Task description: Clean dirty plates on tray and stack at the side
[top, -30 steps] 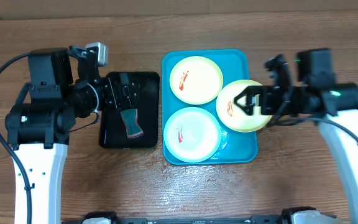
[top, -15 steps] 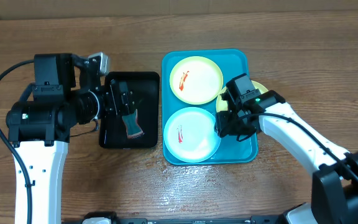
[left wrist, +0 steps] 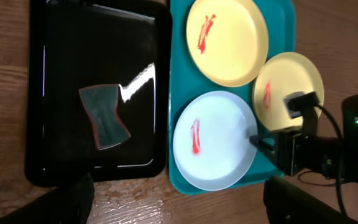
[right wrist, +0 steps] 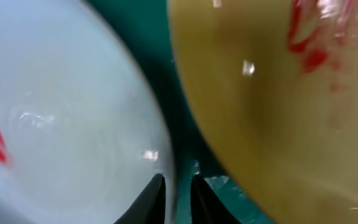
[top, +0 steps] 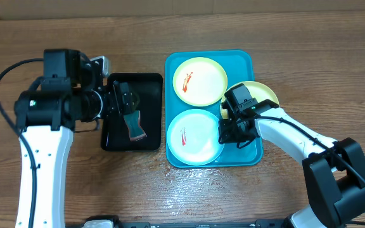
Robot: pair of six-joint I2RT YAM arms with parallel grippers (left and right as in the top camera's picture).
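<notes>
The turquoise tray holds three plates with red sauce smears. A yellow plate lies at the back, a white plate at the front, and another yellow plate leans over the tray's right rim. My right gripper is down at the white plate's right edge. In the right wrist view its fingertips straddle the white plate rim, nearly together. My left gripper hovers open over the black tray; the left wrist view shows nothing between its fingers.
A grey, red-edged sponge lies in the black tray, left of the turquoise tray. Bare wooden table surrounds both trays. My right arm crosses the tray's front right corner.
My right arm has swung from above the right-hand yellow plate down to the white plate's right edge, and its jaws are closing on the rim. The left arm shifted slightly.
</notes>
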